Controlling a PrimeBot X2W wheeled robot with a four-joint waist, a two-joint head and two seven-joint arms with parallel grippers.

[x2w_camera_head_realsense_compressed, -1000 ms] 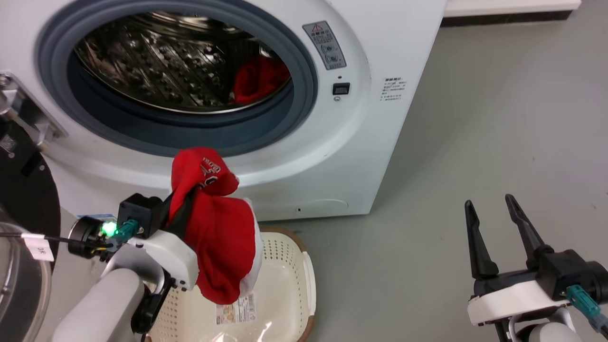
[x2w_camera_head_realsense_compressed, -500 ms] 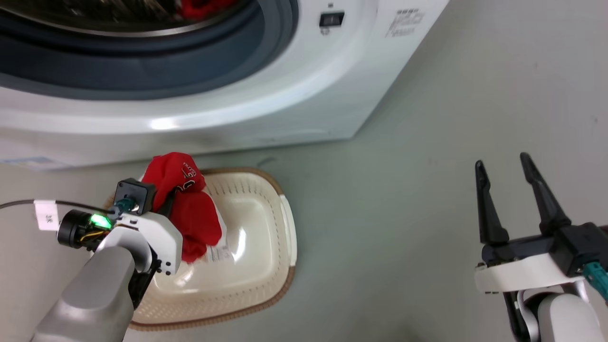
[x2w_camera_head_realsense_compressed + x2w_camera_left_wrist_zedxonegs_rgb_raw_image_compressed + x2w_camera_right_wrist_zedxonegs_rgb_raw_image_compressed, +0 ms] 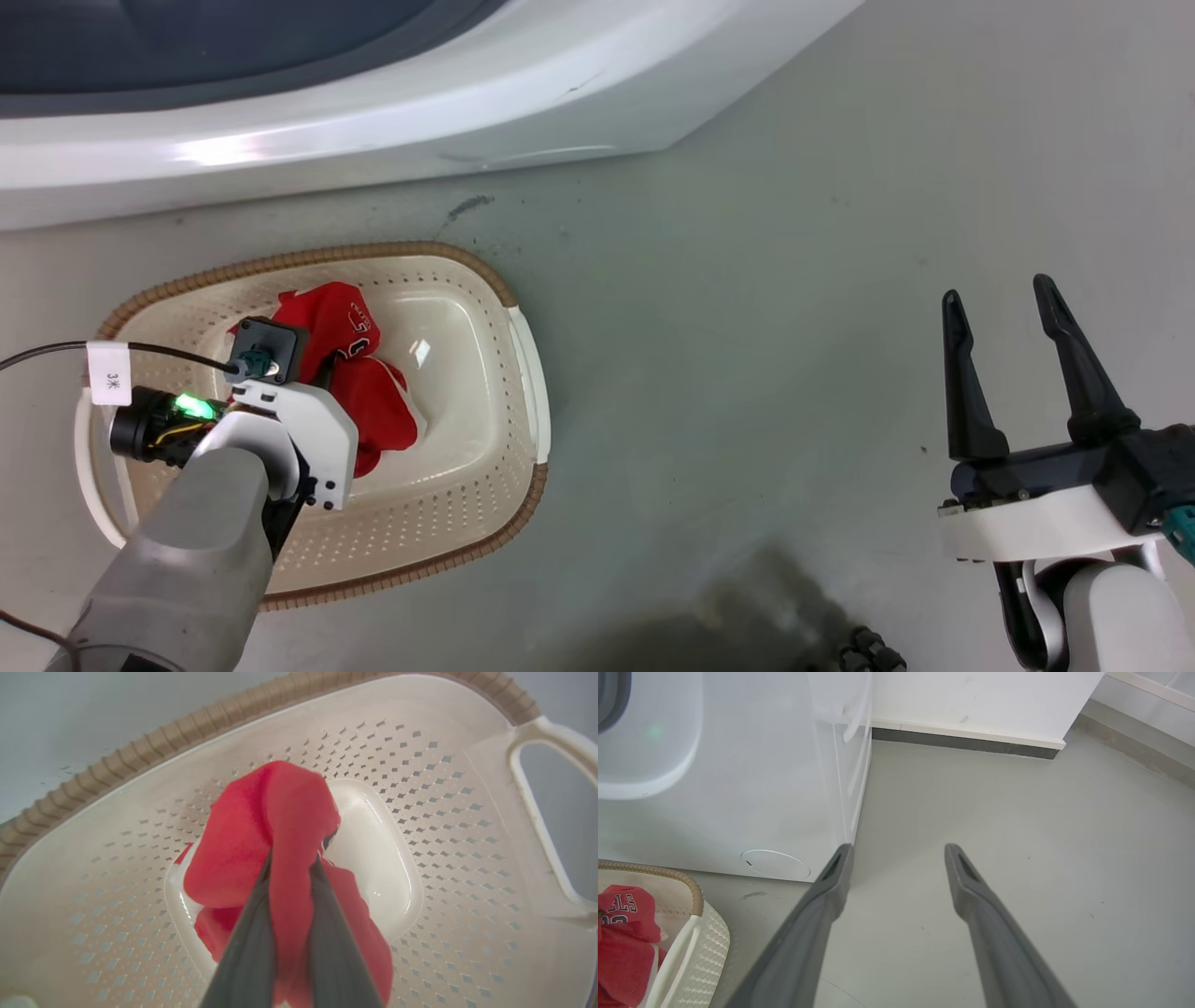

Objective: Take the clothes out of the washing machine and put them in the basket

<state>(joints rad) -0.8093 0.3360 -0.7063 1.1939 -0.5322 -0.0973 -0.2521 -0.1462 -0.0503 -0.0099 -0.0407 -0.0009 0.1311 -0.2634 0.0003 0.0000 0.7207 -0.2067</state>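
A red garment (image 3: 359,373) hangs down into the cream basket (image 3: 467,504), which stands on the floor before the washing machine (image 3: 373,121). My left gripper (image 3: 327,369) is shut on the garment, low inside the basket. In the left wrist view the red garment (image 3: 280,826) is pinched between the two dark fingers (image 3: 247,942) and drapes over their tips, above the basket (image 3: 420,765) floor. My right gripper (image 3: 1004,317) stands open and empty over bare floor at the right. The right wrist view shows the open gripper (image 3: 896,854), the red garment (image 3: 623,933) and the basket (image 3: 698,938) at lower left.
The washing machine (image 3: 738,788) front fills the upper left, its drum out of view. Grey floor (image 3: 747,327) lies open between basket and right arm. A wall skirting (image 3: 962,739) runs behind. A dark shadow and some dark parts sit at the bottom edge (image 3: 868,649).
The head camera has tilted down, so the drum left the picture. My left gripper has lowered the red garment from above the basket rim into the basket. The right gripper stays open.
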